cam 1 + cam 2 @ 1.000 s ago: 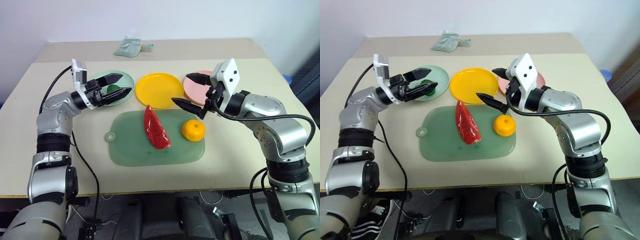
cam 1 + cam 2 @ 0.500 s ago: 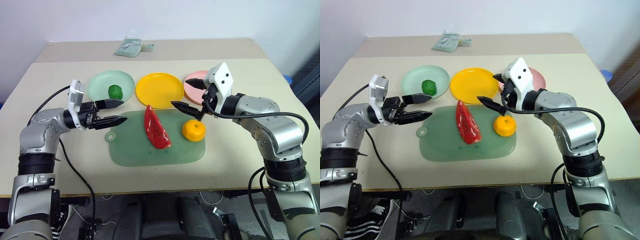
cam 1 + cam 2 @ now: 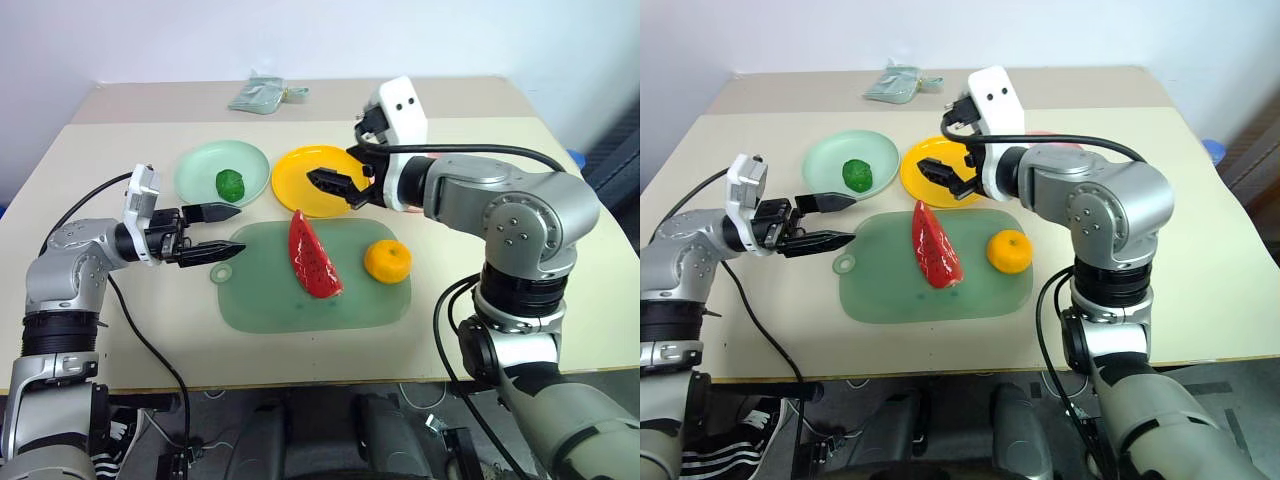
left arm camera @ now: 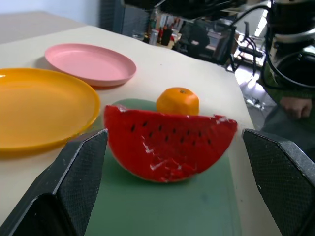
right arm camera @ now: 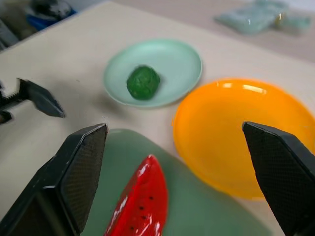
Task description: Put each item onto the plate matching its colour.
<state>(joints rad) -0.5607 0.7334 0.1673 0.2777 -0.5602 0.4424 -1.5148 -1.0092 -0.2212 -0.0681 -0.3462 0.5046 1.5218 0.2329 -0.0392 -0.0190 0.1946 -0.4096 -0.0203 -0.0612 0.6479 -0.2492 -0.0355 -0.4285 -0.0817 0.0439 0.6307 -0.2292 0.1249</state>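
One bumpy dark green lump (image 3: 230, 184) sits in the mint green plate (image 3: 200, 166); the glossy yellow-orange plate (image 3: 290, 185) lies bare. Left gripper (image 3: 222, 232) and right gripper (image 3: 334, 182) gape empty.

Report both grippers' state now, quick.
Left gripper: jaws open, holding nothing.
Right gripper: jaws open, holding nothing.

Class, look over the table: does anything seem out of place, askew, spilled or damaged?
Nothing is spilled or broken. The watermelon and orange lie on the mat, not on plates yet. The watermelon's flat face has pale scuffs, seen in the left wrist view.
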